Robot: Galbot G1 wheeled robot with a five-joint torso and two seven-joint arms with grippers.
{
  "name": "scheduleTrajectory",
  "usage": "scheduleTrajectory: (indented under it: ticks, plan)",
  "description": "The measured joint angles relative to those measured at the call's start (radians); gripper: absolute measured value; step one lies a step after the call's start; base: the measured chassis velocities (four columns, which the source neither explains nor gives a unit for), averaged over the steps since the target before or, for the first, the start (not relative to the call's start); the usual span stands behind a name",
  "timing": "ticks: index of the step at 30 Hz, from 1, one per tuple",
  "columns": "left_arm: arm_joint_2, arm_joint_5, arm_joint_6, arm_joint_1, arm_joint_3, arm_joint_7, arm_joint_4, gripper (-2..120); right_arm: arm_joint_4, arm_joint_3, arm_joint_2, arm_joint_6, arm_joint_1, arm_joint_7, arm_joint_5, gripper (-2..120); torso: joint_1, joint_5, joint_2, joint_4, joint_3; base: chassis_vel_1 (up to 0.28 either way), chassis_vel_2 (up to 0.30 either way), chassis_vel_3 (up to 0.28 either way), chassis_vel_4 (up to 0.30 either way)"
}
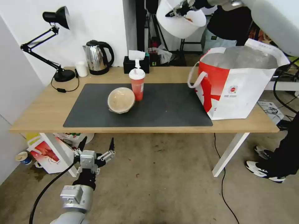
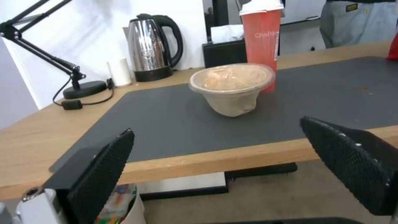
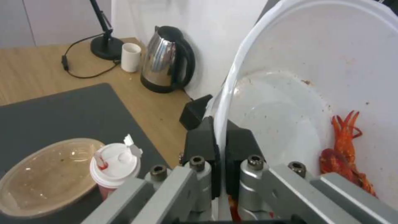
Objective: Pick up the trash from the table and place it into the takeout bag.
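Right tool (image 1: pixel 175 11) is raised high above the far side of the desk (image 1: pixel 46 109), pinching the rim of the white round plastic bowl (image 1: pixel 183 23) between its pressed-together fingers; in the right wrist view the rim runs edge-on between the two black pads (image 3: pixel 203 146), and red crayfish scraps (image 3: pixel 346 149) lie against the tilted bowl's inner wall. The bowl hangs in the air, up and to the left of the takeout bag (image 1: pixel 236 90), which stands open on the desk's right end, partly on the dark grey mat (image 1: pixel 174 109), foil lining showing. Beige paper bowl (image 1: pixel 121 100) sits on the mat near its middle, tilted, with a clear film over its mouth. Red drink cup (image 1: pixel 137 84) with white lid stands upright just beside it, toward the far side. Left tool (image 1: pixel 96 148) hangs low in front of the desk's near edge, a little above the height of the top, fingers (image 2: pixel 104 168) spread wide, holding nothing. Kettle (image 1: pixel 98 57), black tissue box (image 1: pixel 136 63), small white cup (image 1: pixel 81 68) and desk lamp (image 1: pixel 53 43) stand along the back edge.
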Motion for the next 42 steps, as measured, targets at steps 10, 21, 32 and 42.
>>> scheduleTrajectory:
  ticks: [10,21,32,42]
  plan:
    - [0.000,0.000,0.000,0.000,0.000,0.000,0.000,100,0.031,0.000,-0.065,0.000,-0.015,0.000,0.001,0,0.000,0.0002,0.000,-0.0002,0.000,0.000,0.000,0.000,0.000]
    - [0.000,0.000,0.000,0.000,0.000,0.000,0.000,100,0.108,0.062,-0.189,0.000,-0.115,0.007,0.001,0,0.000,0.0003,0.000,-0.0002,0.000,0.000,0.000,0.000,0.000]
    - [0.000,0.000,0.000,0.000,0.000,0.000,0.000,100,0.195,0.165,-0.299,0.000,-0.263,0.018,0.000,0,0.000,0.0001,0.000,-0.0004,0.000,0.000,0.000,0.000,0.000]
    - [0.000,0.000,0.000,0.000,0.000,0.000,0.000,100,0.230,0.233,-0.346,0.000,-0.347,0.023,-0.001,0,0.000,0.0003,0.000,-0.0002,0.000,0.000,0.000,0.000,0.000]
